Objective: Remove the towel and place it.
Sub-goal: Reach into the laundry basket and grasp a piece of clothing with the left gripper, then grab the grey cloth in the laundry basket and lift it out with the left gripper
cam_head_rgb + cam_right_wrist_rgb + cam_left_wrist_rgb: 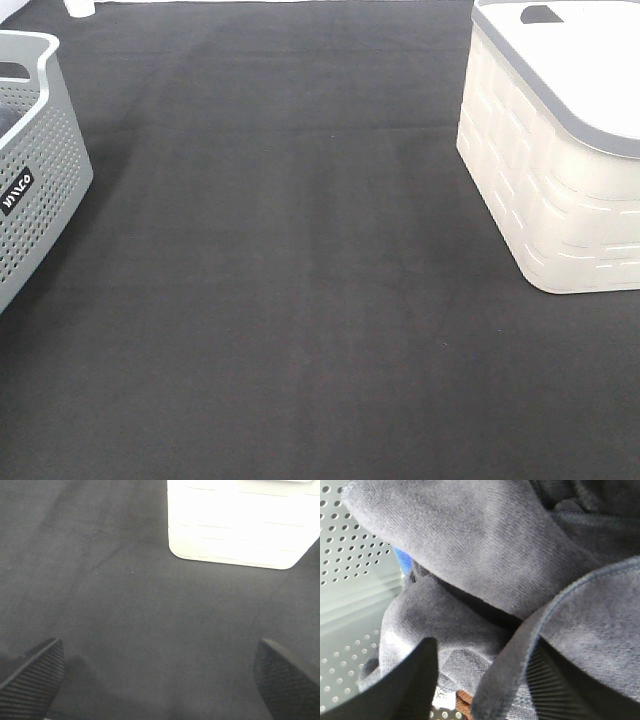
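Note:
The slate blue-grey towel (485,545) lies bunched in folds inside the grey perforated basket (350,580), filling the left wrist view. My left gripper (485,680) is down in the basket with its jaws apart, and a hemmed fold of the towel stands between the fingers (412,680). A small white tag (440,698) shows near the lower fold. My right gripper (160,680) is open and empty over the black mat. Neither gripper shows in the exterior high view, where only the basket's side (40,170) is at the left edge.
A cream basket with a grey-rimmed lid (560,170) stands at the right back and also shows in the right wrist view (235,525). A black mat (300,280) covers the table. Something blue (402,560) and something brown (465,699) peek from under the towel.

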`<state>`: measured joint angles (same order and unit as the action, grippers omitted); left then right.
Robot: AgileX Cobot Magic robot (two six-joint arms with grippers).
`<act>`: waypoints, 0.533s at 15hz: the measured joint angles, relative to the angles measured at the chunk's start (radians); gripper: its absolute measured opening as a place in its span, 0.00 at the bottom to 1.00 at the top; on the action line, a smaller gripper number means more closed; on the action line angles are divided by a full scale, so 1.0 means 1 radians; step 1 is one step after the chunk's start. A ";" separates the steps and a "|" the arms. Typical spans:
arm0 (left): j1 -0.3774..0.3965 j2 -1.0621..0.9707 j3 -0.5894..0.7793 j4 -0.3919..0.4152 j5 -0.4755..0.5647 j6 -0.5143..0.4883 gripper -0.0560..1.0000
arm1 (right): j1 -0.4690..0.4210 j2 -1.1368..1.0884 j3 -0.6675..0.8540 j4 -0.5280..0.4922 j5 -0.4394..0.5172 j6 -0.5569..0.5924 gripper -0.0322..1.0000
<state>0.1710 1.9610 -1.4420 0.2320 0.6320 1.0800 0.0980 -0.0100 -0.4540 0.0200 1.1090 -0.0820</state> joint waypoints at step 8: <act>0.000 0.001 0.000 -0.039 0.016 -0.003 0.44 | 0.000 0.000 0.000 0.000 0.000 0.000 0.98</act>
<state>0.1710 1.9620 -1.4420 0.1930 0.6480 1.0770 0.0980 -0.0100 -0.4540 0.0200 1.1090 -0.0820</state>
